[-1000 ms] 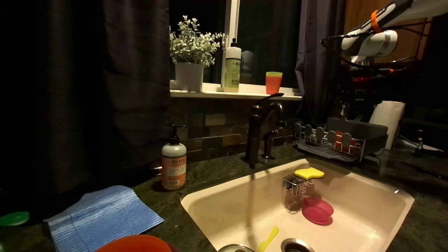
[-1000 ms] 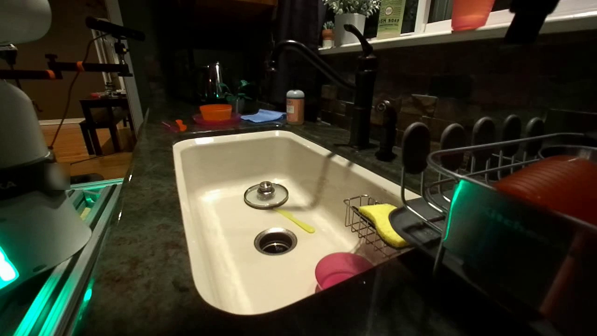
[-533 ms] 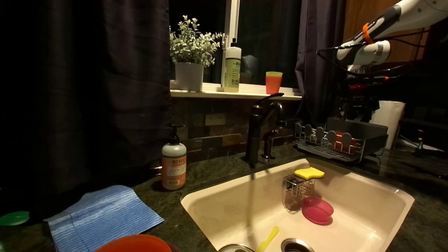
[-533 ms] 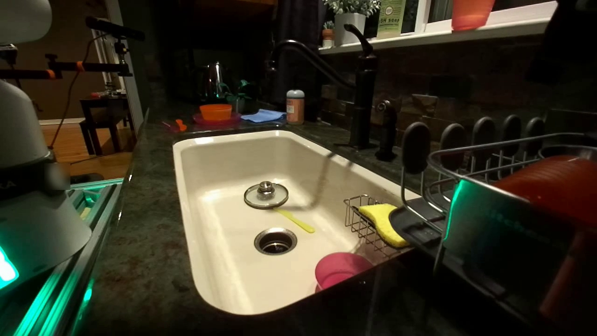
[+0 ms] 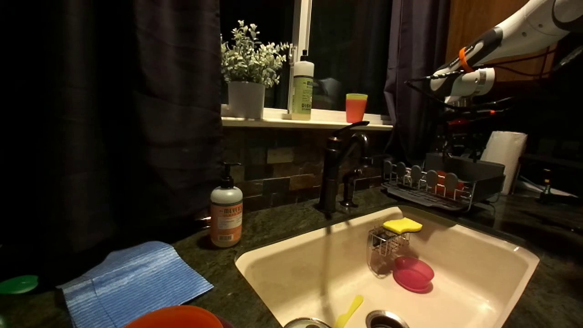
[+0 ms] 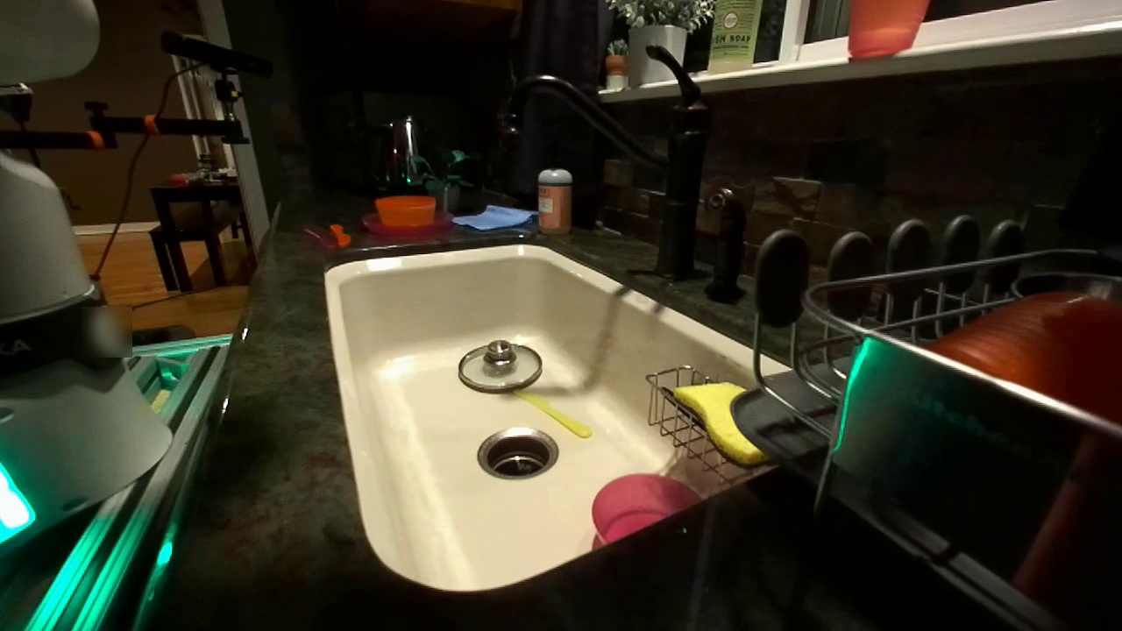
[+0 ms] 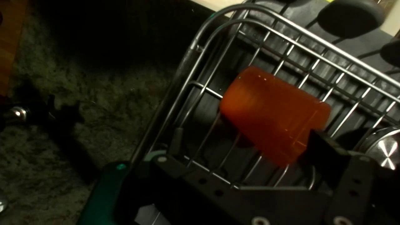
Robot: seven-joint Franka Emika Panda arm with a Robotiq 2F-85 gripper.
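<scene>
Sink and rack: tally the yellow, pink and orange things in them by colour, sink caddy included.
Yellow: 2 (sponge, utensil)
Pink: 1 (bowl)
Orange: 1 (cup)
Total: 4

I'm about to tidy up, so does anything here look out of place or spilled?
Mildly odd: the orange cup lies on its side in the dish rack rather than mouth-down to drain, and the yellow sponge perches askew atop the wire caddy. I see no spill.
</scene>
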